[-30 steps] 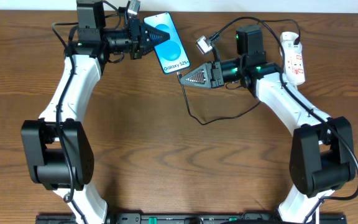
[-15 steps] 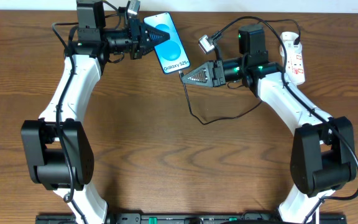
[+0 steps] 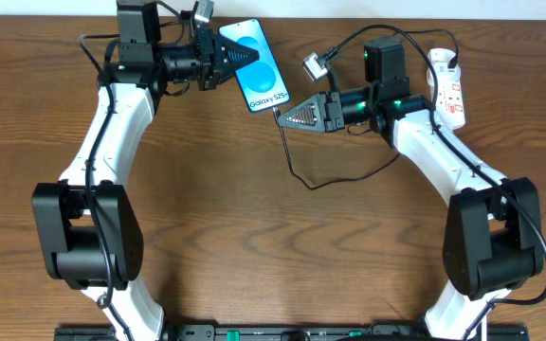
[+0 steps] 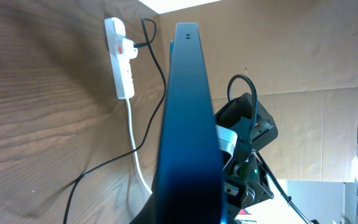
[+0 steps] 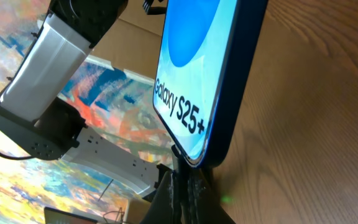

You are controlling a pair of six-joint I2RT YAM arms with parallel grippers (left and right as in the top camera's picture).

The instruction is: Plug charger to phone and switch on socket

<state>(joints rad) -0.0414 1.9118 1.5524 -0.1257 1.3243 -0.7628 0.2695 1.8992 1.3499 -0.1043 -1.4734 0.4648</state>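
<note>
The phone has a light-blue screen and is held tilted above the back of the table. My left gripper is shut on its left edge. In the left wrist view the phone shows edge-on and hides the fingers. My right gripper is shut on the charger's small plug tip, which sits against the bottom edge of the phone. I cannot tell how deep the tip sits. The charger's thin black cable loops across the table to the white socket at the back right.
The brown wooden table carries both arms' bases at the front corners. The socket has a red switch, with the black cable plugged in near its far end. Its thick white cord trails towards me.
My right gripper has barely moved at the phone's bottom edge with the plug tip. The left arm and the phone have not moved.
</note>
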